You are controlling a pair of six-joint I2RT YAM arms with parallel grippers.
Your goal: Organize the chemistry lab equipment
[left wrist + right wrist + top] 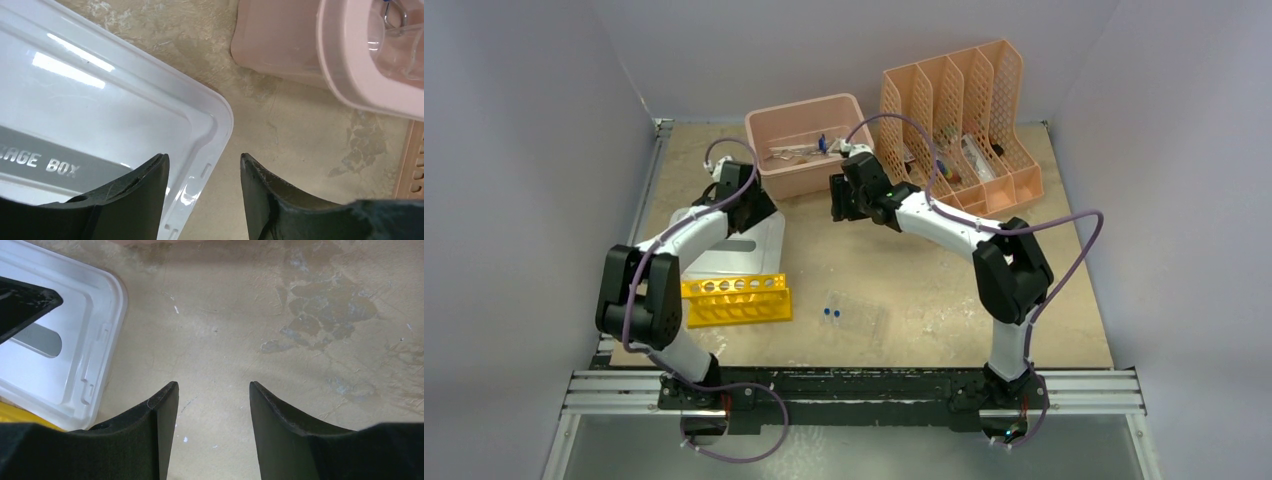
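From above, the yellow test-tube rack (736,300) lies near the surface's (924,260) near left corner. Two blue-capped vials (830,314) sit mid near edge, at the clear tray (866,320). Left wrist: the left gripper (205,195) stands apart, holding nothing, over the lid's (100,100) corner. Right wrist: the right gripper (212,430) gapes over the surface.

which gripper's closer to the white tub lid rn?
Left. The left gripper hangs over the white lid, at its corner. The right gripper is off to the lid's side, over the table.
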